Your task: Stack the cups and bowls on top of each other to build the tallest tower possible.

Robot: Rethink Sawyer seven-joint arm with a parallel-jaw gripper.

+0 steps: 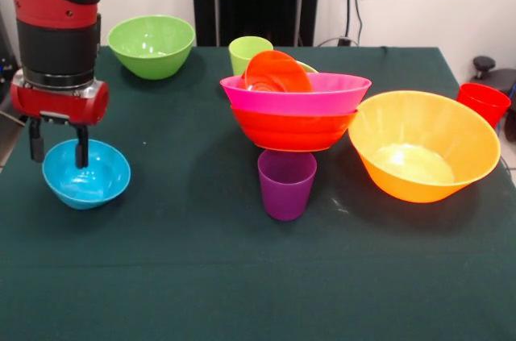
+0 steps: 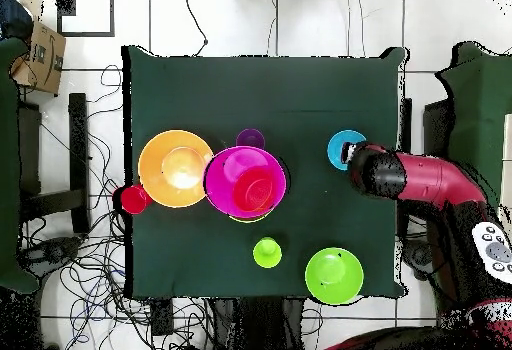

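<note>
The tower (image 1: 295,111) stands mid-table: a pink bowl (image 1: 300,94) nested in a red-orange bowl (image 1: 292,130), with a small orange-red bowl (image 1: 276,72) tilted inside the pink one. The purple cup (image 1: 286,184) stands just in front of it, the big orange bowl (image 1: 423,146) beside it, rims close. Behind the tower a green cup (image 1: 247,52) peeks out, and a green bowl (image 1: 151,45) sits well apart near the far edge. The red cup (image 1: 483,101) stands at the table's edge past the orange bowl.

The gripper (image 1: 59,147) hangs at the blue bowl (image 1: 86,172), one finger inside the rim and one outside; the jaws are parted, and whether they pinch the rim I cannot tell.

From above, a sliver of lime green (image 2: 247,218) shows under the tower's edge, hardly visible from the front; the arm hides part of the blue bowl. The red cup there seems to sit just off the cloth's edge.

The table (image 1: 161,276) has a dark green cloth. Around it lie a white tiled floor with tangled cables (image 2: 90,266) and a cardboard box (image 2: 45,56).
</note>
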